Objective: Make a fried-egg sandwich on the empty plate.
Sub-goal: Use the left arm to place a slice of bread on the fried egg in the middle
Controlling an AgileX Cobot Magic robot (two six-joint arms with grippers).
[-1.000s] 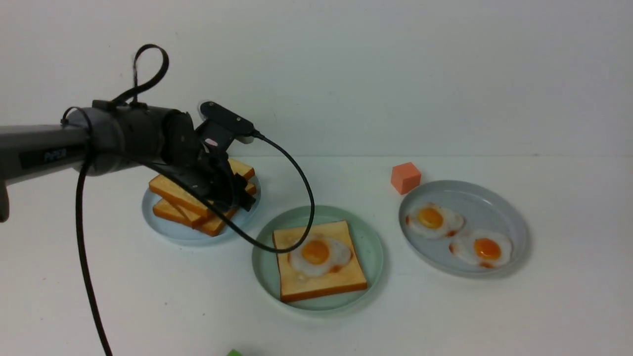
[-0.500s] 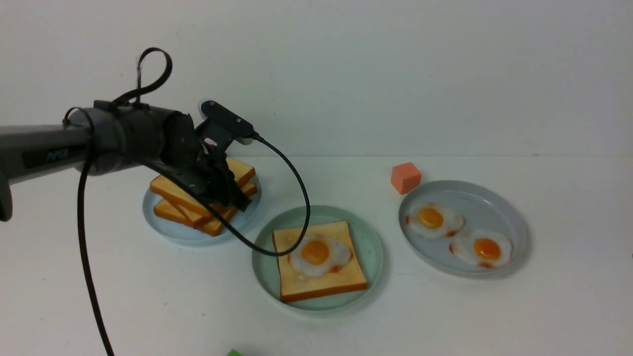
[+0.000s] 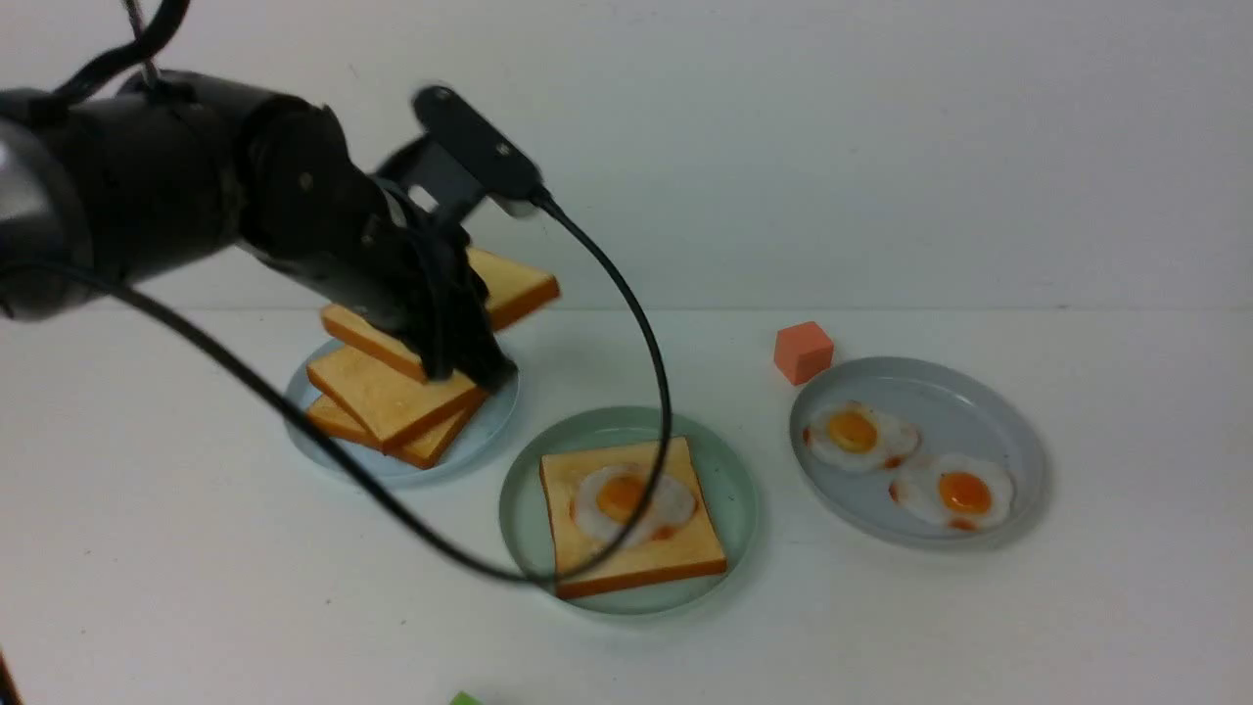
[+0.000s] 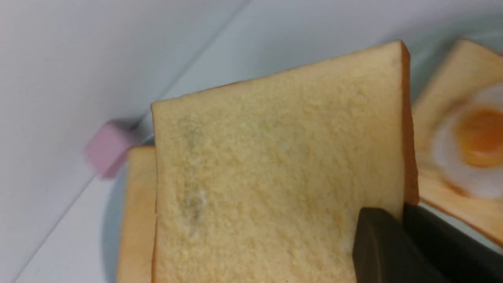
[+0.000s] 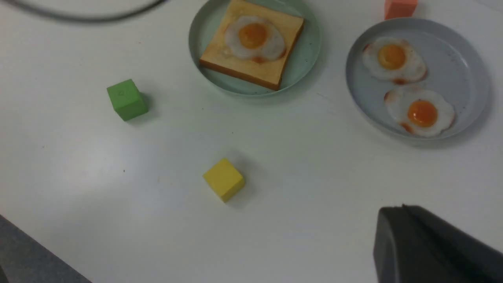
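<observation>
left gripper (image 3: 468, 360): pinching toast slice (image 3: 516, 285), held above pile (image 3: 392, 406)
right gripper (image 5: 397, 224): fingers together, empty
plate (image 3: 736, 480): base toast (image 3: 636, 560) with egg (image 3: 631, 501)

Across mint plate (image 3: 736, 501) — dangling cable (image 3: 667, 421)

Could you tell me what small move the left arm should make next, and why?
Probably swing the held slice toward the green plate, above the egg. The left pincer is shut on it, up above the pile, and the egg has no top slice yet.
</observation>
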